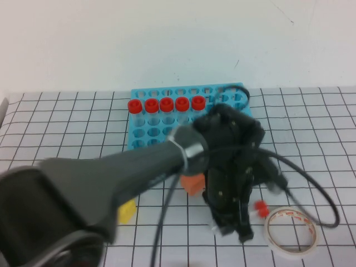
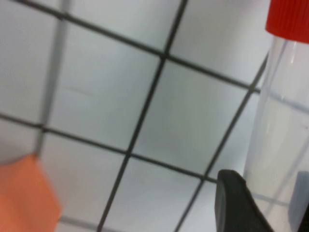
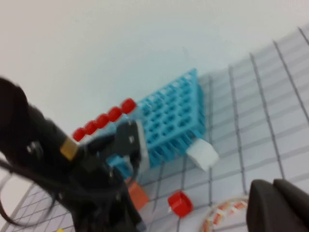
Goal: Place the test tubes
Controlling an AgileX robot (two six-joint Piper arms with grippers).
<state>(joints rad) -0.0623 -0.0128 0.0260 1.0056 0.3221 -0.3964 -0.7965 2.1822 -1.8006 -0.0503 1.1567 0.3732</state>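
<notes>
We note matt blue plastic rack (image 1: 150,133); near rack, clear glossy tube (image 2: 282,125), red plastic cap (image 2: 289,17); glossy tape roll (image 1: 268,232).

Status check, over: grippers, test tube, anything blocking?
Left gripper low over grid mat, shut on clear red-capped test tube. Right gripper shut, raised aside. Blue plastic rack holds five tubes. White tape roll beside left gripper.

On the gridded mat (image 1: 55,128), a tape roll (image 1: 290,232), orange block (image 1: 192,183), yellow block (image 1: 128,211) (partly hidden).
</notes>
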